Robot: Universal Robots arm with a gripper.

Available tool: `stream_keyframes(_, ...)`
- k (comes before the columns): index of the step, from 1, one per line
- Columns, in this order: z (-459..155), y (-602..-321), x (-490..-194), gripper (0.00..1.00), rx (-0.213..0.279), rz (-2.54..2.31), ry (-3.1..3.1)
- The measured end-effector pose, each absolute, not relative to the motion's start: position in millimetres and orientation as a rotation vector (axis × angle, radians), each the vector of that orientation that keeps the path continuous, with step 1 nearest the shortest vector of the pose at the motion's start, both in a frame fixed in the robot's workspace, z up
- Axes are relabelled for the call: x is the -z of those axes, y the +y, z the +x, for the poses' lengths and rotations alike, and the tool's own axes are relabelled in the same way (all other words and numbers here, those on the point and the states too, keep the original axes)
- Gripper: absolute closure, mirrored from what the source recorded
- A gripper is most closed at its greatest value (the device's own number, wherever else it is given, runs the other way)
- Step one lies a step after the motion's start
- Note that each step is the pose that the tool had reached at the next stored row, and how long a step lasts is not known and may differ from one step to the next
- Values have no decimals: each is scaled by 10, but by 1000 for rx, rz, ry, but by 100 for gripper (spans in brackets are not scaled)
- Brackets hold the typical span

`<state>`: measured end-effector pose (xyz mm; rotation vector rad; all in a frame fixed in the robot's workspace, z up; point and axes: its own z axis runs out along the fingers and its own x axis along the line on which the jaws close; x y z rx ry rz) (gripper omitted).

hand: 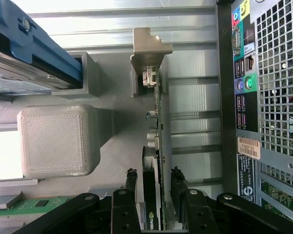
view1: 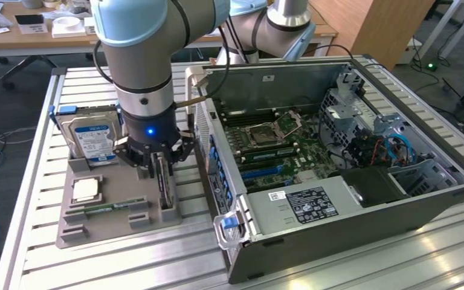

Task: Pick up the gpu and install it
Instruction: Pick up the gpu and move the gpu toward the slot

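Nearest the wrist camera are the black fingers of the hand. They stand one on each side of the gpu, with a thin gap showing on either side. I read the hand as open around the card, not clamped on it.

Reading the exterior view from its left:

1. A hard drive with a blue label stands upright in its holder at the far end of the grey tray.
2. A square processor lies flat and a slim green memory stick stands on its long edge on the tray, nearer the camera.
3. On the tray's side nearest the computer, the arm reaches down and the hand straddles the gpu, which sits in its slot in the tray.
4. An open computer case lies on its side on the table, just beside the tray. Its motherboard is exposed, and I see no card in the blue expansion slots.

Progress, as I judge it: the hand is aligned over the card, but nothing is gripped or lifted. Pickup and installation are both outstanding.

Orientation: the gpu stands upright on one long edge. Its long axis runs along the tray, parallel to the case's port panel. The dark fan side appears to face away from the case, and the green board faces toward it. The end away from the hand rests against a post of the tray.
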<state>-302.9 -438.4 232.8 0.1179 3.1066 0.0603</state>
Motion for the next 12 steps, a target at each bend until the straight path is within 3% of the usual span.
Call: stream_keyframes(12,-3032,-4378,-2307,58,-60,118,3107)
